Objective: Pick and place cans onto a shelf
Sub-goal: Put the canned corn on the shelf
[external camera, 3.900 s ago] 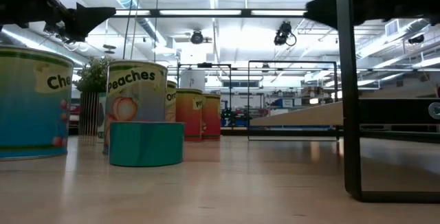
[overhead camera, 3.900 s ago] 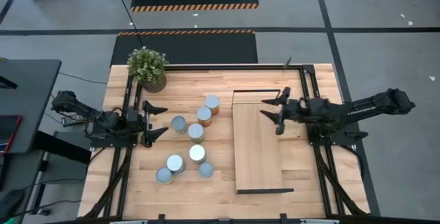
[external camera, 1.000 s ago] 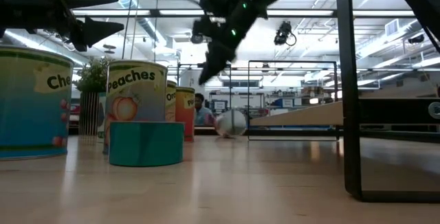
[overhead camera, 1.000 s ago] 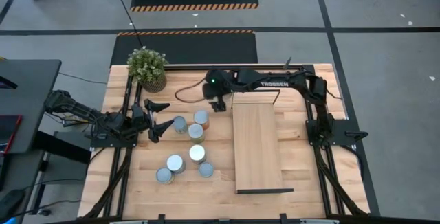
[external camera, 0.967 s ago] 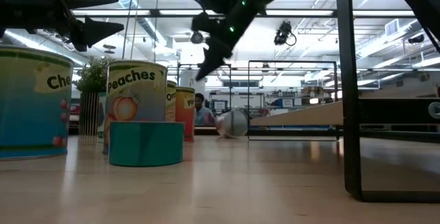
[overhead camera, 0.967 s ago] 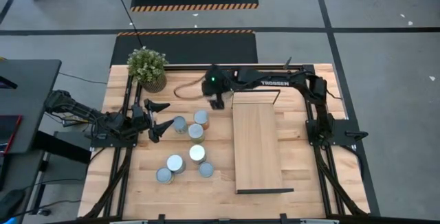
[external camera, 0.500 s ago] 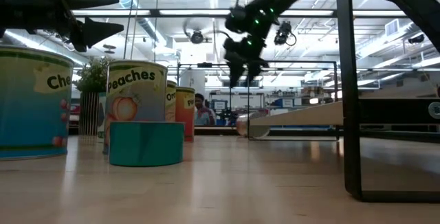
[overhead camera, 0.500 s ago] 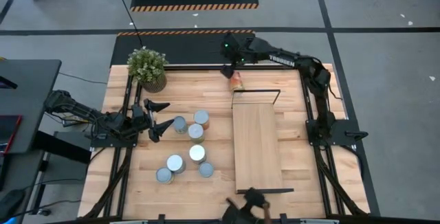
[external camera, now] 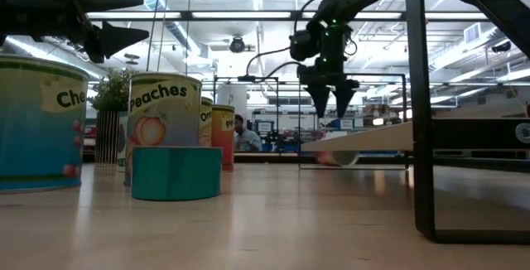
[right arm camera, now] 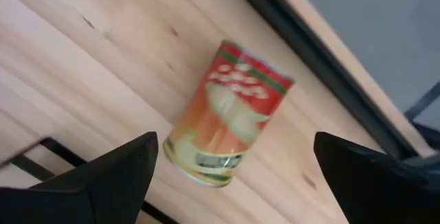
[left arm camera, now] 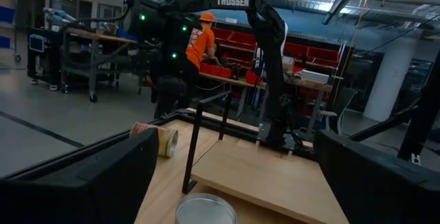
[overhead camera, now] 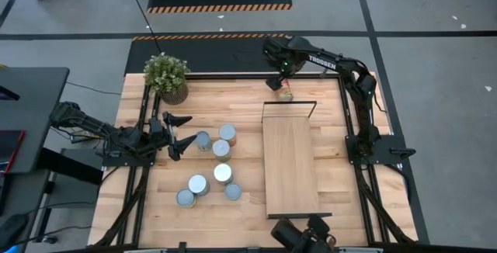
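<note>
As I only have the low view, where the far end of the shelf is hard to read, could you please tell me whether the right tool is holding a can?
Observer: No. The right wrist view shows the right tool open, with a red-labelled can lying on its side between the fingers, clear of both.
Operator: Thank you. Where is it relative to the shelf?
Observer: In the high view it lies on the tabletop just beyond the far short end of the shelf, not on it.
Operator: And the rest?
Observer: The other cans stand upright in a cluster left of the shelf, beside the open left tool.
</note>
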Motion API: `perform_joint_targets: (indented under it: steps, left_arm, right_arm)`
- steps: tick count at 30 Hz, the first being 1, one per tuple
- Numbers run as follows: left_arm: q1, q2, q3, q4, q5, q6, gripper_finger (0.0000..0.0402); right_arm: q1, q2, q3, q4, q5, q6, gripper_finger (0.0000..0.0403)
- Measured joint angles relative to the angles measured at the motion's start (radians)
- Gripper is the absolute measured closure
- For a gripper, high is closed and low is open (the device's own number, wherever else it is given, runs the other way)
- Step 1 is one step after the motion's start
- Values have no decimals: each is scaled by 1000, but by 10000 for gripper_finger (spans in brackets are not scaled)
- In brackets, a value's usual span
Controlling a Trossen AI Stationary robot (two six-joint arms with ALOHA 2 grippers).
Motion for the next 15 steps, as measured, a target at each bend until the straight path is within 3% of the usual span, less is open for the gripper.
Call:
perform_joint_targets:
  steps: [6, 15]
  left_arm:
    - [0, 0, 0, -11, 0, 0, 8]
    - [0, 0, 0, -16, 0, 0, 8]
  right_arm:
    - [-38, 0, -68, -25, 49, 33, 4]
    - [-49, -1, -8, -109, 16, 4, 6]
